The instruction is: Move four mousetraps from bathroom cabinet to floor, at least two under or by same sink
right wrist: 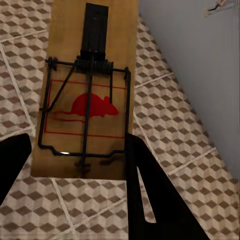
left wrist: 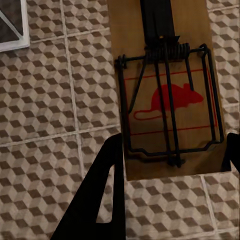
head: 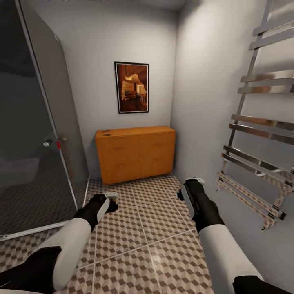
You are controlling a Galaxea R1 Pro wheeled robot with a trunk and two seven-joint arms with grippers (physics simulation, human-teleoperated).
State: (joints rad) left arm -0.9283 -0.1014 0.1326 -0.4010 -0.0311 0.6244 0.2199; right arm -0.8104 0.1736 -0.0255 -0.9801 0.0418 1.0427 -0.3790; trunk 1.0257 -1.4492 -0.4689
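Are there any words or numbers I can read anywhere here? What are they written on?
There are no words or numbers to read.
The mousetrap in the left tool has a red mouse picture inside a red line box, no letters.
The mousetrap in the right tool has the same red mouse picture, no letters.
The framed picture above the cabinet shows an orange scene, no writing.

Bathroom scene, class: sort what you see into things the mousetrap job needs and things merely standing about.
Belongs to the job:
- mousetrap in the left gripper
- mousetrap in the right gripper
- cabinet
- bathroom floor

Just standing about:
- framed picture
- chrome towel rail
- glass shower door
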